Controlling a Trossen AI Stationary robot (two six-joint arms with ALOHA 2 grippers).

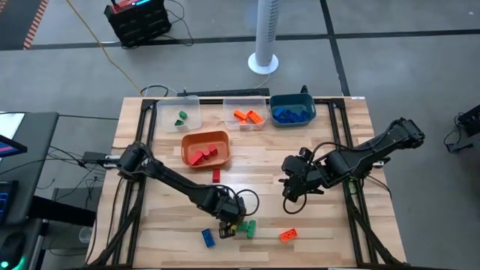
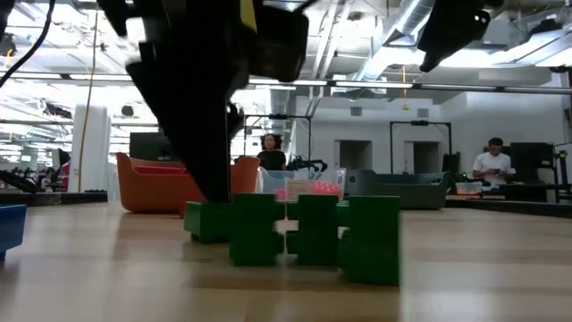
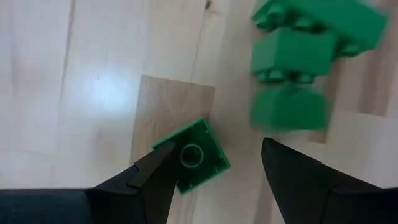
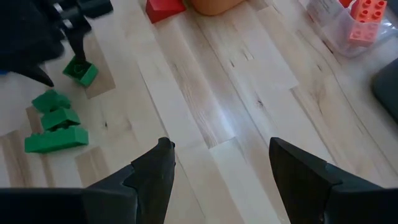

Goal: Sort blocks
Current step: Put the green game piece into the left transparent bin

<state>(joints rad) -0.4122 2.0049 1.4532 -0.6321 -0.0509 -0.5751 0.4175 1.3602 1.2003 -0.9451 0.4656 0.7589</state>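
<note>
High view shows the sorting is mostly done, I'd say: the orange bin [image 1: 205, 148] has red blocks [image 1: 199, 155] in it, one clear bin [image 1: 178, 111] has two green blocks [image 1: 181, 117], the next clear bin [image 1: 247, 112] has orange ones [image 1: 247, 116], and the teal bin [image 1: 292, 109] is full of blue ones [image 1: 292, 114]. Left on the surface [image 1: 330, 225]: a red block [image 1: 216, 175] just in front of the orange bin, a blue block [image 1: 208, 238] and an orange block [image 1: 288, 235] near the front edge, plus a little green clump [image 1: 247, 227] between them. The left gripper [image 3: 214, 165] is down at that clump with its jaws open around a single green block [image 3: 193, 155]; one finger looks like it's touching the block, but it isn't squeezed yet. Three more green ones [image 3: 298, 68] sit just beside it, so there's not much room on that side. The right gripper [image 4: 221, 165] hangs over bare wood mid-surface, wide open and holding nothing. All the leftovers but the red one are close to the front edge, so a sloppy nudge could send one off. The middle is wide open for carrying stuff back to the bins.
</note>
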